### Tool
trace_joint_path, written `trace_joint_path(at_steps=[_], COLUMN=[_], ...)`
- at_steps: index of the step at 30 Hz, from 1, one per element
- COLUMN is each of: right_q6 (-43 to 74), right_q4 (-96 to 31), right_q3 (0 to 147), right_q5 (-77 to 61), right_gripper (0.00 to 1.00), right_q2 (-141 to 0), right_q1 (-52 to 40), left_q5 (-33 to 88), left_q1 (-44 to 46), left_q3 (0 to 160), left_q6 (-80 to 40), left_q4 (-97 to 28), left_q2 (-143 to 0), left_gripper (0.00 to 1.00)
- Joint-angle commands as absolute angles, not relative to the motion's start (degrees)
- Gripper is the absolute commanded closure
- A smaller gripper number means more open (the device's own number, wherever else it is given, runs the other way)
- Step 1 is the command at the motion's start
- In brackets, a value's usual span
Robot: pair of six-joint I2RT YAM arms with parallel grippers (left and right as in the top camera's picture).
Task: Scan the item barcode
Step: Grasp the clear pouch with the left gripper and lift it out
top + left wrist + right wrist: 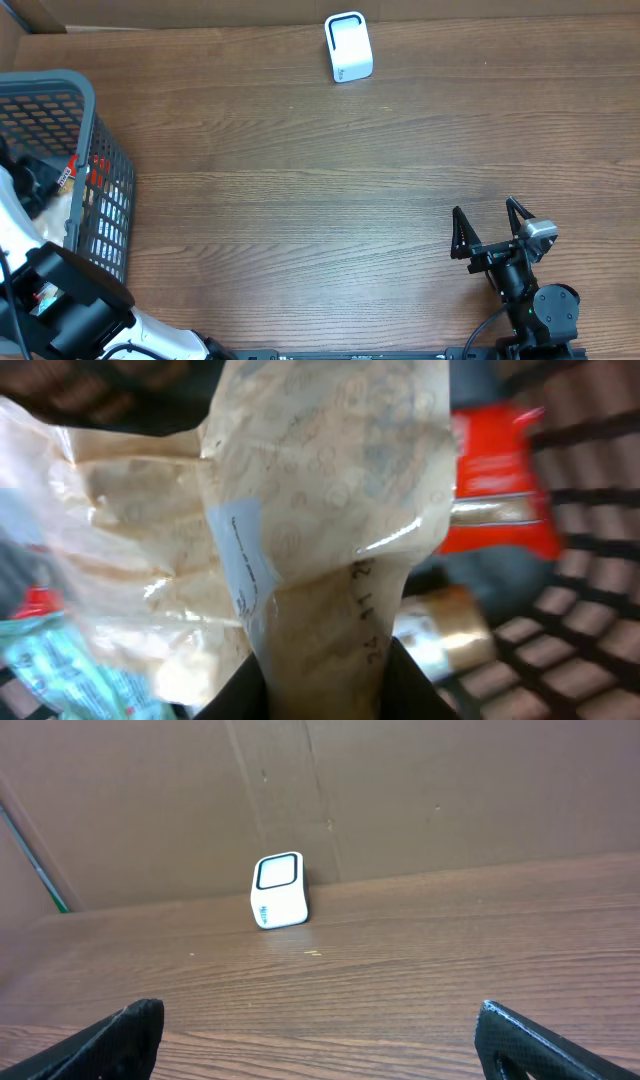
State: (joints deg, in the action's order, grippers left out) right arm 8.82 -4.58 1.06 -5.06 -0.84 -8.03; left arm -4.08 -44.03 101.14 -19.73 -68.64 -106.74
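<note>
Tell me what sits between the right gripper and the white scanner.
Only bare wooden table; the right wrist view shows that, right gripper to scanner.

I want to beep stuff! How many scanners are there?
1. The scanner stands at the far edge of the table, away from the basket. Another could be hidden inside the basket.

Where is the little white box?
In the overhead view the little white box stands at the far edge of the table, about midway across, near the cardboard wall, well away from the basket on the left.
</note>
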Motion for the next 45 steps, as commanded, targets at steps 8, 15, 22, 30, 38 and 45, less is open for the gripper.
trace_joint_path(at_steps=[8, 15, 22, 30, 38, 45], right_q6=[9.0, 9.0, 9.0, 9.0, 9.0, 9.0], right_q4=[-4.4, -4.4, -4.4, -4.4, -4.4, -4.4], right_q3=[0.4, 0.4, 0.4, 0.4, 0.4, 0.4], right_q5=[-4.5, -4.5, -4.5, -4.5, -4.5, -4.5], right_gripper=[0.00, 0.00, 0.00, 0.00, 0.00, 0.00], right_q2=[-0.2, -0.2, -0.2, -0.2, -0.2, -0.2], right_q1=[-8.6, -8.6, -8.6, -8.6, -8.6, -8.6], left_q5=[-1.4, 2.9, 0.8, -1.5, -1.2, 12.5], left_q1=[-44.3, -43.8, -39.0, -20.9, 6.3, 14.3], left_q3=[113.5, 113.5, 115.7, 116.3, 114.8, 103.4], left_q6=[-22.4, -24.9, -23.7, -17.8, -17.6, -24.6], left_q4=[-73.8, -73.4, -70.5, -69.7, -71.9, -61.0], left_q2=[-102.0, -96.7, -87.8, -77.2, -77.3, -77.7], left_gripper=[0.96, 0.96, 0.96, 0.96, 0.96, 0.95])
